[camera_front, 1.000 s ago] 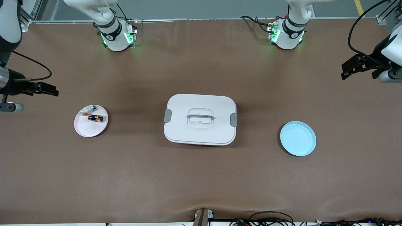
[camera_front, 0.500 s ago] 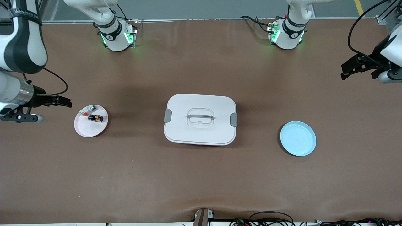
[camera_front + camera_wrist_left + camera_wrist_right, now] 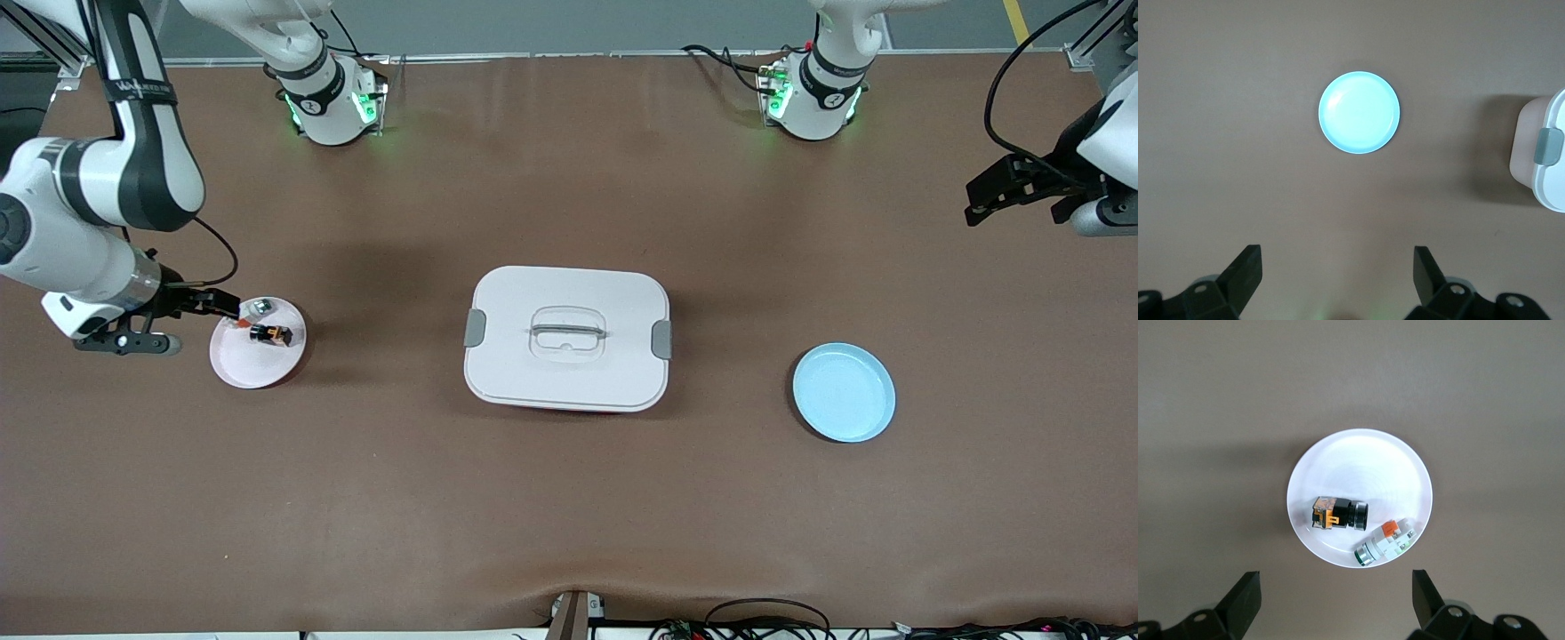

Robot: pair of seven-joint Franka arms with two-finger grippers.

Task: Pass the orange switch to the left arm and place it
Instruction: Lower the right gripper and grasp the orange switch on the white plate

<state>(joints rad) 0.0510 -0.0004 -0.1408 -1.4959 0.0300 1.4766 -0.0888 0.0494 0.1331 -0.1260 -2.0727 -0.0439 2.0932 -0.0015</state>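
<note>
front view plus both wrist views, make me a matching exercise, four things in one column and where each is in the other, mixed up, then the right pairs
Things:
1. orange switch
2. box
3. right gripper
4. left gripper

Places:
A. mid-table, between the two plates
B. open, above the pink plate's rim
C. lying on the pink plate
D. open, waiting above the left arm's end of the table, blue plate below it

Pairs: 1-C, 2-A, 3-B, 4-D
</note>
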